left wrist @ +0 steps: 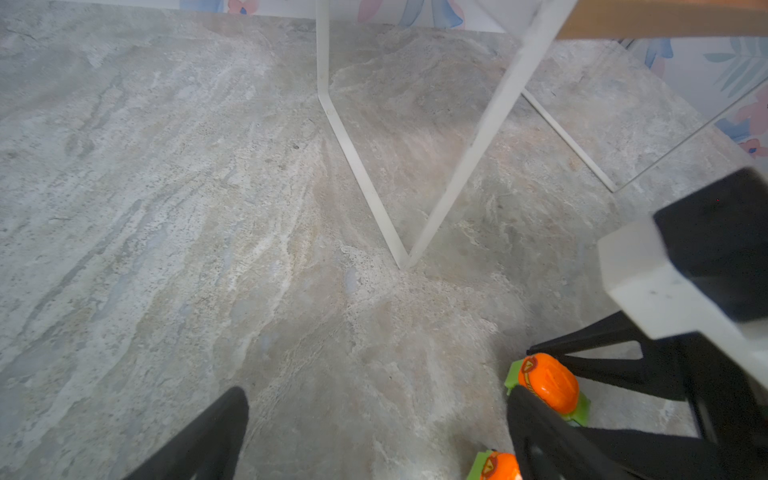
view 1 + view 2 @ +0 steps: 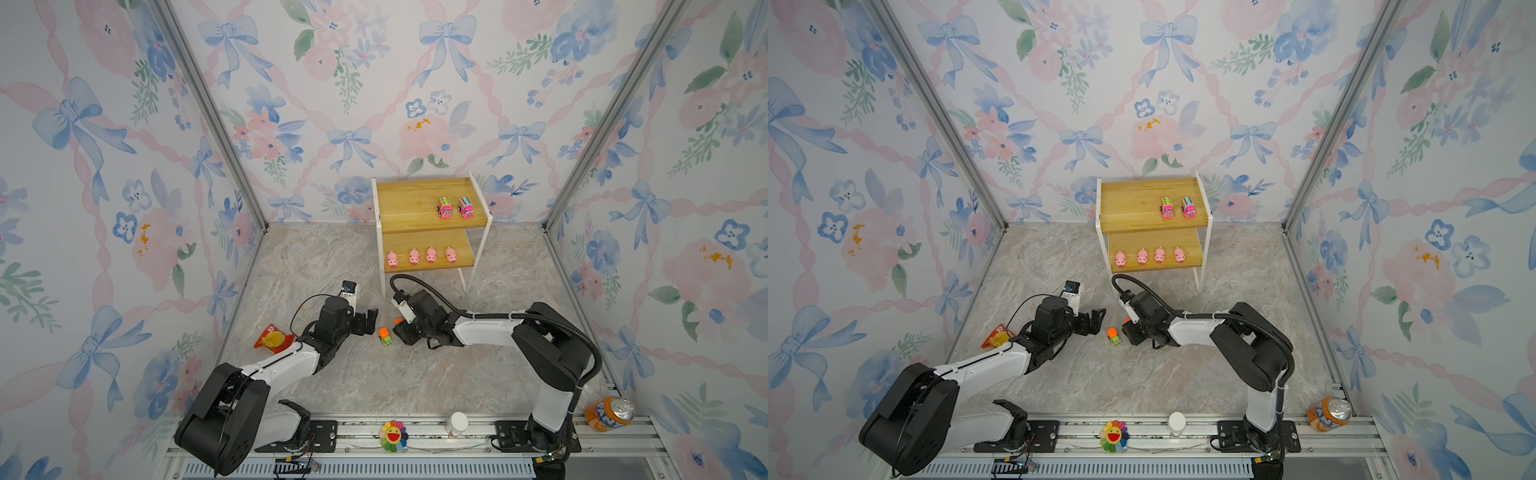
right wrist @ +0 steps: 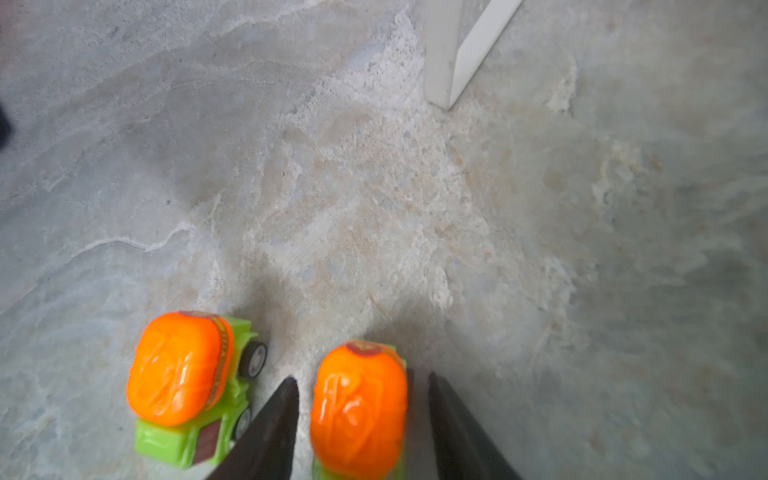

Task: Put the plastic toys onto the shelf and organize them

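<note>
Our right gripper (image 3: 361,377) straddles a green car (image 3: 357,415), jaws parted just off its sides; our left gripper (image 1: 376,392) hangs open, empty.

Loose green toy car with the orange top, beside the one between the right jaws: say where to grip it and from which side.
Probably take the loose green plastic car from above, jaws across its flat wheeled sides below the orange dome: it stands upright, and the rounded dome looks likely to slip.
</note>
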{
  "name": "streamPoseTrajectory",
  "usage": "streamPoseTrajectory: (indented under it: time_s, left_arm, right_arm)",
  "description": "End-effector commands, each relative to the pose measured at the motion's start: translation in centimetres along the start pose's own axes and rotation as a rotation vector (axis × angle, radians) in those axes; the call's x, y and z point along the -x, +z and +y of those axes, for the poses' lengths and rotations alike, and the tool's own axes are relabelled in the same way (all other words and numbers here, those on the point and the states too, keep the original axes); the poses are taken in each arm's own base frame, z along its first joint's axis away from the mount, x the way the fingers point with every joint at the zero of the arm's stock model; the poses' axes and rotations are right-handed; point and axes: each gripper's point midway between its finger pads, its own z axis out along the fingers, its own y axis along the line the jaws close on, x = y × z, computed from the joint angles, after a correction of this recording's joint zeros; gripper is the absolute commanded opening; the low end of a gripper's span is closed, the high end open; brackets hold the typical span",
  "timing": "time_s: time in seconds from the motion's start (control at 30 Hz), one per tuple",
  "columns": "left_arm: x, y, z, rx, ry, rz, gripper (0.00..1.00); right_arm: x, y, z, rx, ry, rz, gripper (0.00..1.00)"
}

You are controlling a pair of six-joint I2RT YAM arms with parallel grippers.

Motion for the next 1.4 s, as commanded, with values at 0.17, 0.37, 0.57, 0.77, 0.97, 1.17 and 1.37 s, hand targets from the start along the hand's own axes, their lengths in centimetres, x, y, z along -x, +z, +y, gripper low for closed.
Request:
streamPoseTrajectory:
  time_s: [0.17, 0.37, 0.57, 0.77, 0.97, 1.17, 1.37]
  left_arm:
    - [-0.5, 0.0, 0.5, 0.017, -0.023, 0.01, 0.98]
    - [-0.4, -0.1, 0.4, 0.014, -0.024, 0.008, 0.98]
    - [-0.3, -0.1, 0.4, 0.014, -0.025, 0.005, 0.98]
    - [-0.3, -0.2, 0.4, 0.012, -0.024, 0.003, 0.98]
    - [-0.2, -0.2, 0.4, 0.013, -0.025, 0.002, 0.98]
    - [0.0, -0.3, 0.3, 0.01, -0.021, -0.004, 0.98]
    - [0.5, -0.5, 0.2, 0.006, -0.01, -0.019, 0.98]
  right_arm:
    - [-3.6, -0.4, -1.1, -0.033, 0.031, 0.084, 0.53]
    - [-4.1, -0.4, -1.1, -0.029, 0.033, 0.087, 0.52]
    - [-4.6, -0.4, -1.1, -0.027, 0.039, 0.088, 0.47]
    - [-4.4, -0.7, -0.9, -0.022, 0.028, 0.087, 0.34]
    - [-3.2, -2.2, -0.1, -0.007, 0.011, 0.08, 0.29]
    - [-1.0, -5.4, 1.1, 0.0, 0.002, 0.098, 0.26]
    - [4.3, -13.7, 3.3, 0.012, -0.036, 0.082, 0.24]
